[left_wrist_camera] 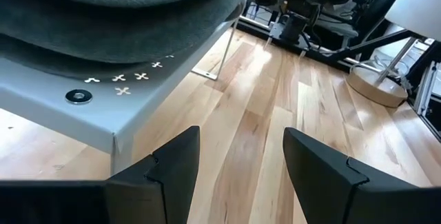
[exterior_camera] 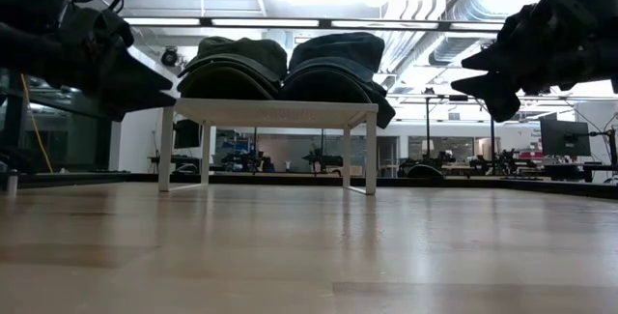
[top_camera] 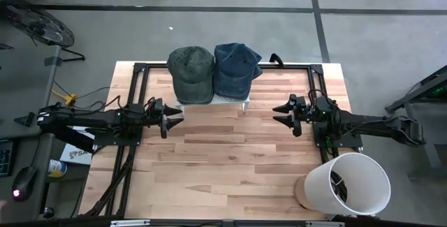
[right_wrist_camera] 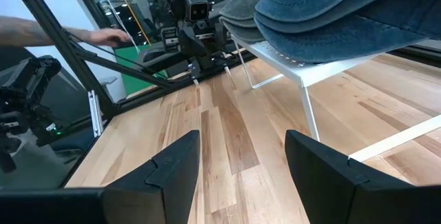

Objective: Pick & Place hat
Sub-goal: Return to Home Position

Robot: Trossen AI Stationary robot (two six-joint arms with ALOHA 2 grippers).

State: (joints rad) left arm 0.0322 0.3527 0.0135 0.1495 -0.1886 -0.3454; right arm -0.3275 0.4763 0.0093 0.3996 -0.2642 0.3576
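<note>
The light wooden tabletop [top_camera: 223, 171] has lots of bare room in front. Over it, the left end effector [top_camera: 170, 117] and right end effector [top_camera: 285, 113] hang half open, holding nothing, well apart. Behind them, gray cloth caps [top_camera: 191, 73] and blue denim caps [top_camera: 236, 68] sit stacked and touching on the small white shelf [top_camera: 230, 100], so the job looks done.

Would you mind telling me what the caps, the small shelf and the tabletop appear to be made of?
Gray caps and blue caps: soft woven fabric, perhaps washed cotton or denim; matte, with visible seams. Shelf: probably painted metal; smooth pale top with small cross-shaped marks, thin legs. Tabletop: light wood planks with visible grain and a slight sheen.
</note>
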